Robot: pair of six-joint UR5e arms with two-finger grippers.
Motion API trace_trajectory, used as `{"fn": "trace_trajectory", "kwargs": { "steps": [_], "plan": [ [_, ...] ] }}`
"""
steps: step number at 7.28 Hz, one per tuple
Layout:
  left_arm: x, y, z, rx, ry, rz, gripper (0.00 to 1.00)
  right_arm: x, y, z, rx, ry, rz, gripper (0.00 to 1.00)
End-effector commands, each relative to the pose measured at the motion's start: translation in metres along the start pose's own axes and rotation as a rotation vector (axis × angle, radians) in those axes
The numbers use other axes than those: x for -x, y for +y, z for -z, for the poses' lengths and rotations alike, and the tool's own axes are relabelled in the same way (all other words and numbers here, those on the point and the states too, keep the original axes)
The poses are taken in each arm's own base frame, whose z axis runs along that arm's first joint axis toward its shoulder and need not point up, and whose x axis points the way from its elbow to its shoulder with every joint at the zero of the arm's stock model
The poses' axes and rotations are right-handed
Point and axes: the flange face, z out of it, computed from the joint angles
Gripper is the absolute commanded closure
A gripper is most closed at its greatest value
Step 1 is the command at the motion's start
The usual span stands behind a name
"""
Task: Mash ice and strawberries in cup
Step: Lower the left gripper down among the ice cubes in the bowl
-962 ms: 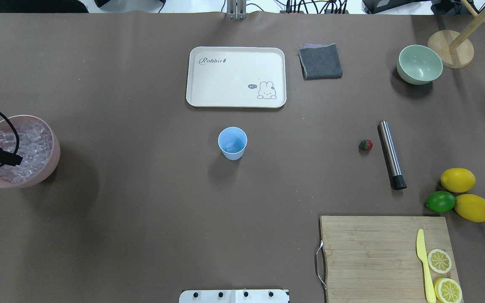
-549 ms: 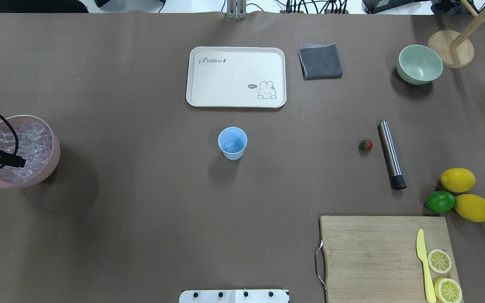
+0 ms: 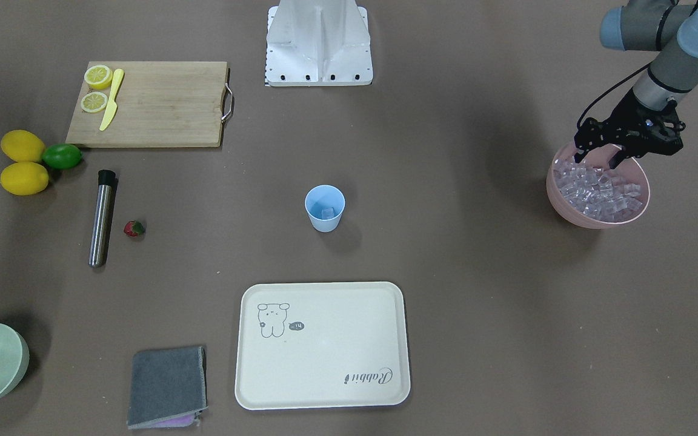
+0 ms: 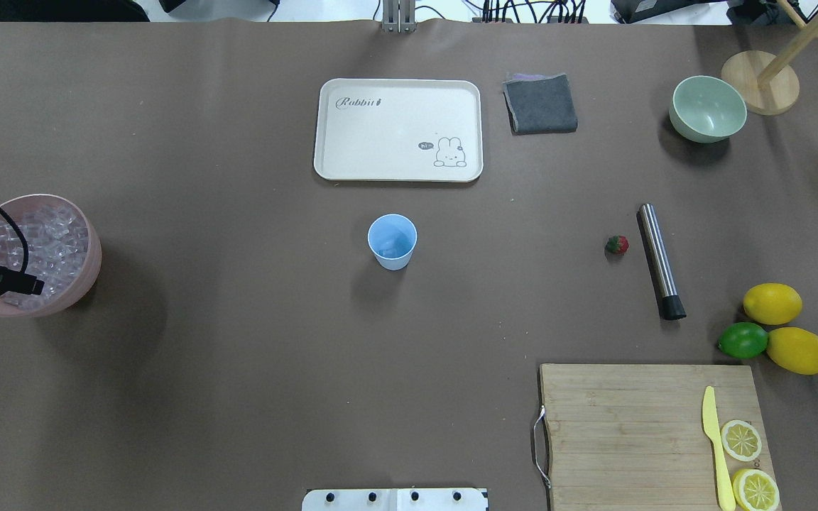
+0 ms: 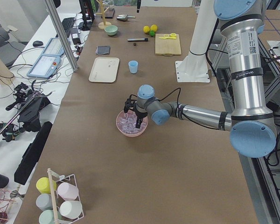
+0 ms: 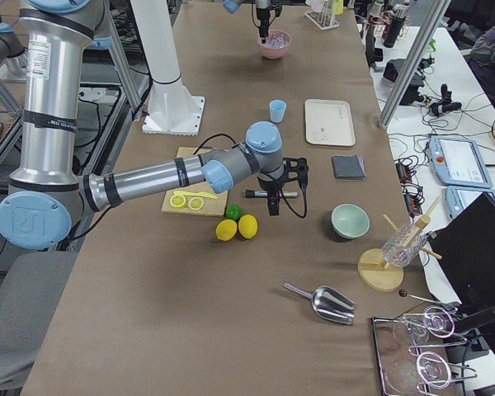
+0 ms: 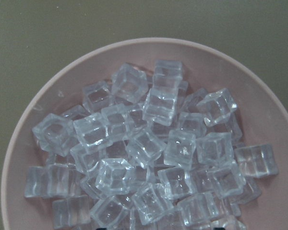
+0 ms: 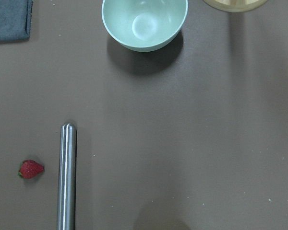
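Left gripper (image 3: 597, 160) spread over the ice (image 3: 603, 194)
It hangs at the pink bowl (image 3: 591, 223) of cubes — blue cup (image 3: 325, 212) and strawberry (image 3: 134, 228) stand well apart on the surface (image 3: 446, 242).

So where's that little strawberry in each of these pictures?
Front-facing: left, at mid-height, the strawberry just right of the steel rod.
Overhead: right of middle, just left of the steel rod.
Left side: table's far end, too small to tell.
Right side: cannot make it out.
Left wrist: not in it.
Right wrist: bottom left, left of the steel rod.
Shared landmark: the steel rod beside it.
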Motion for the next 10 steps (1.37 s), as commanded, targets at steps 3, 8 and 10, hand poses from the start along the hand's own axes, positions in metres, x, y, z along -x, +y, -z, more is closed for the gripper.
{"fn": "trace_trajectory", "kwargs": {
  "steps": [3,8,10],
  "plan": [
    [-0.0095,0.0061,-0.0074,0.019,0.007,-0.007,0.41,0.0016,-0.0046,-0.0018,-0.001,0.0,0.0,0.0],
    [-0.0085,0.007,-0.0099,0.022,0.003,-0.01,0.42,0.0009,-0.0047,-0.0024,-0.001,0.002,-0.001,0.0],
    [-0.0088,0.0077,-0.0112,0.025,0.003,-0.011,0.42,-0.0008,-0.0053,-0.0043,0.002,0.004,-0.004,0.0]
  ]
}}
